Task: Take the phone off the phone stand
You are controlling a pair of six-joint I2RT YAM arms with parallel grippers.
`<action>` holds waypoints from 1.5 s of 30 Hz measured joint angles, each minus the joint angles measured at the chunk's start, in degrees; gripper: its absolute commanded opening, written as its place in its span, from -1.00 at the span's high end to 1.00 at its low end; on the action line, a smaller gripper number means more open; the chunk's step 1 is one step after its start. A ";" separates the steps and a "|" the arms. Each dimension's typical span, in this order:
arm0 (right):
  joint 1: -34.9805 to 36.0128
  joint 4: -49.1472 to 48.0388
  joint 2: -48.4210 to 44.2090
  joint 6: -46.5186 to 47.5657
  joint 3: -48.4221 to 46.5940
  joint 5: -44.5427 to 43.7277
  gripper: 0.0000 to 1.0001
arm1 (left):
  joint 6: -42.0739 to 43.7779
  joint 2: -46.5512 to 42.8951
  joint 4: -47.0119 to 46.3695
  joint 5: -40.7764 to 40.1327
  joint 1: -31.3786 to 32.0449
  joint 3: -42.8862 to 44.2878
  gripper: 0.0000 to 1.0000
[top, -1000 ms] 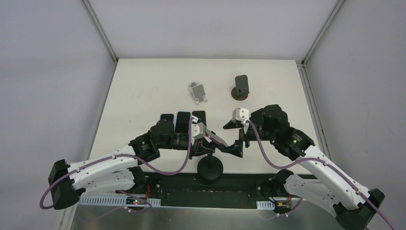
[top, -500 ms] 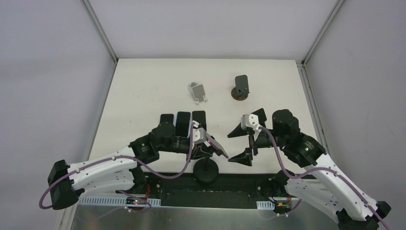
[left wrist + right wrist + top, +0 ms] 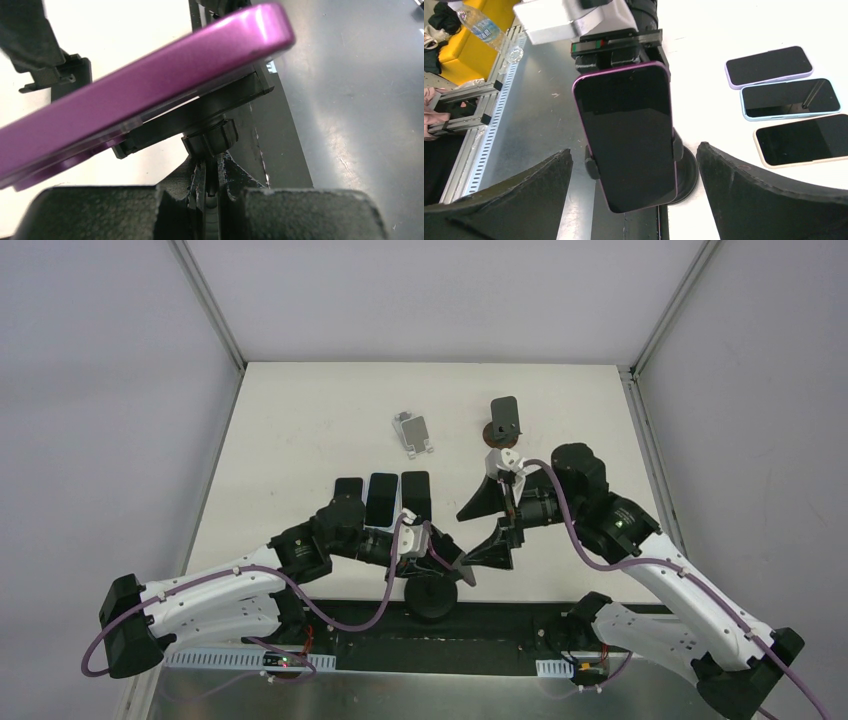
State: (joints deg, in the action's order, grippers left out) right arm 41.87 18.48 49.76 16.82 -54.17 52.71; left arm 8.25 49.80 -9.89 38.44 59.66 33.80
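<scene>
A purple phone (image 3: pixel 626 132) with a dark screen sits clamped in a black phone stand (image 3: pixel 686 175) at the table's near edge. It also shows in the top view (image 3: pixel 452 554) over the stand's round base (image 3: pixel 432 600). My left gripper (image 3: pixel 214 172) is shut on the stand's thin stem just under the cradle (image 3: pixel 200 112), with the phone's purple edge (image 3: pixel 150 85) above it. My right gripper (image 3: pixel 634 150) is open and faces the screen, with one finger (image 3: pixel 524 195) on each side and neither touching the phone. In the top view it (image 3: pixel 488 530) is just right of the phone.
Three phones (image 3: pixel 381 495) lie side by side on the white table behind the left arm, and they also show in the right wrist view (image 3: pixel 789 97). A grey stand (image 3: pixel 414 433) and a black stand (image 3: pixel 503 420) are farther back. A metal ledge (image 3: pixel 549 90) runs below the near edge.
My right gripper drew away to the right, then came back toward the phone, still open, and now straddles it. My left gripper kept hold of the stand and shifted slightly.
</scene>
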 measured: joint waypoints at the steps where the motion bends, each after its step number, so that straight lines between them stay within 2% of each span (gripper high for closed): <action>1: 0.02 -0.33 0.61 -0.28 -0.31 0.28 -0.99 | 0.50 0.00 0.00 0.81 0.00 0.00 1.00; 13: 5.75 -3.43 1.77 1.68 -0.57 -1.57 -0.99 | 1.88 0.87 2.05 6.05 -0.02 0.02 1.00; 24: 8.74 -6.34 4.70 0.96 -0.33 -6.25 -0.99 | 2.95 1.27 2.93 6.49 0.00 0.48 1.00; 40: 11.76 -10.34 4.57 -2.58 4.15 -6.86 -0.99 | 4.26 1.62 4.96 6.49 -0.02 0.48 1.00; 45: 13.18 -10.29 3.63 -3.34 4.39 -9.44 -0.99 | 4.31 1.64 4.85 5.99 -0.04 0.48 1.00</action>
State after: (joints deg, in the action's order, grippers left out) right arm 55.05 8.19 53.39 13.47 -49.78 43.27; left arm 12.56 51.44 -5.04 44.42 59.61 34.28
